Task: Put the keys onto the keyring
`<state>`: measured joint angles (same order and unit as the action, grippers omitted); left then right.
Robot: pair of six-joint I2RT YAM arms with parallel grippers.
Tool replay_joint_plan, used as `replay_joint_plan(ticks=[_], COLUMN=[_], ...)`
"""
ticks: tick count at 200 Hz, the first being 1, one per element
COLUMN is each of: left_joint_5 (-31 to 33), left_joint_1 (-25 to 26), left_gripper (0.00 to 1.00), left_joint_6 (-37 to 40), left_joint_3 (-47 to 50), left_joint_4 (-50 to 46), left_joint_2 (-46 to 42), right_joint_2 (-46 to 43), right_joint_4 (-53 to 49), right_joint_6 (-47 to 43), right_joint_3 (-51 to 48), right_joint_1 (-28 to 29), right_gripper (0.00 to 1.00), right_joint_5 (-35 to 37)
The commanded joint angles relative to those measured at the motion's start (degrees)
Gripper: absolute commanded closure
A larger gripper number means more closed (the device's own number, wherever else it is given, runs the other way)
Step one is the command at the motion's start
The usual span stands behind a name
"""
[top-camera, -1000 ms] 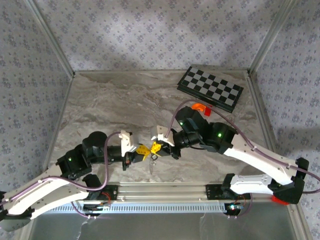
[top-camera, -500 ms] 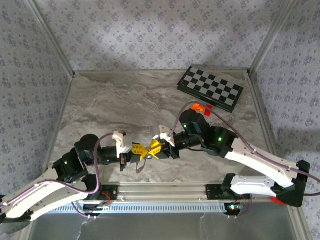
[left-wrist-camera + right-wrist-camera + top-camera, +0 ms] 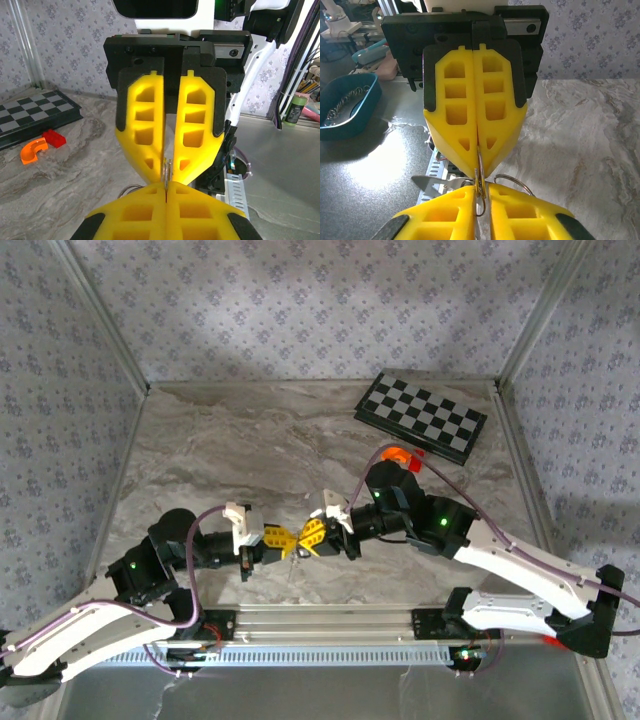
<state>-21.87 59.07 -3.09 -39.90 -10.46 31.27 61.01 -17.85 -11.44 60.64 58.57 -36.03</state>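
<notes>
In the top external view my left gripper (image 3: pixel 283 540) and right gripper (image 3: pixel 308 537) meet tip to tip above the near middle of the marble table (image 3: pixel 250 450). The thin metal keyring (image 3: pixel 166 169) stands edge-on between them. My left gripper (image 3: pixel 165 186) is shut on it. My right gripper (image 3: pixel 480 196) stands only narrowly open, the keyring (image 3: pixel 479 187) sitting in the slit beside one finger. A silver key (image 3: pixel 434 182) sticks out toward the near edge from the ring. Another wire loop (image 3: pixel 514 180) arcs behind my right finger.
A folded chessboard (image 3: pixel 420 417) lies at the back right, with an orange curved piece (image 3: pixel 397 453) and a red brick (image 3: pixel 415 462) in front of it. The metal rail (image 3: pixel 320 621) runs along the near edge. Off the table stands a teal bowl (image 3: pixel 347 107) holding chain.
Both grippers rose a little together, still tip to tip. The right gripper's jaws loosened from a tight pinch to a narrow gap.
</notes>
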Motion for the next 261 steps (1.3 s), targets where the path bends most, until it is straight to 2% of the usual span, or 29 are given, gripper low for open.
replay_joint_plan(ticks=[1,32,78,100,121,153,169,189,225,261], left_joint_5=[-1.6,-1.5,-1.0,2.3,6.0,6.0,6.1,5.5,2.1,-0.7], left_joint_1=[0.7,0.7,0.7,0.7,0.7,1.0,1.2,1.5,1.7,1.7], left_gripper=[1.00,1.00,1.00,1.00,0.92,0.92,0.93,1.00,1.00,1.00], left_joint_6=[-0.6,-0.5,0.2,1.3,3.0,3.7,4.2,4.4,3.1,0.2], left_joint_3=[0.0,-0.2,-1.1,-2.7,-4.5,-6.3,-6.7,-6.7,-5.5,-1.5], left_joint_4=[3.2,3.0,0.8,-3.5,-8.9,-12.4,-12.7,-12.0,-7.1,4.0], left_joint_2=[0.1,0.4,1.0,1.4,2.8,6.5,7.6,7.7,5.5,1.5], right_joint_2=[0.1,0.1,0.6,1.5,4.3,7.7,8.1,8.6,7.2,3.1], right_joint_4=[1.7,2.7,1.2,-3.4,-12.2,-19.9,-20.6,-21.2,-19.1,-10.0], right_joint_6=[0.6,1.1,0.3,-1.5,-6.3,-10.3,-10.5,-10.6,-10.7,-6.8], right_joint_3=[-0.5,-0.6,0.1,2.1,5.6,10.6,11.3,12.1,11.3,5.7], right_joint_1=[-0.5,-0.7,-0.7,-0.4,1.3,2.8,2.8,2.7,2.5,1.8], right_gripper=[0.78,0.79,1.00,1.00,1.00,1.00,1.00,1.00,1.00,0.83], right_joint_5=[-0.5,-0.7,-0.3,2.8,7.3,9.5,8.7,7.5,6.6,5.7])
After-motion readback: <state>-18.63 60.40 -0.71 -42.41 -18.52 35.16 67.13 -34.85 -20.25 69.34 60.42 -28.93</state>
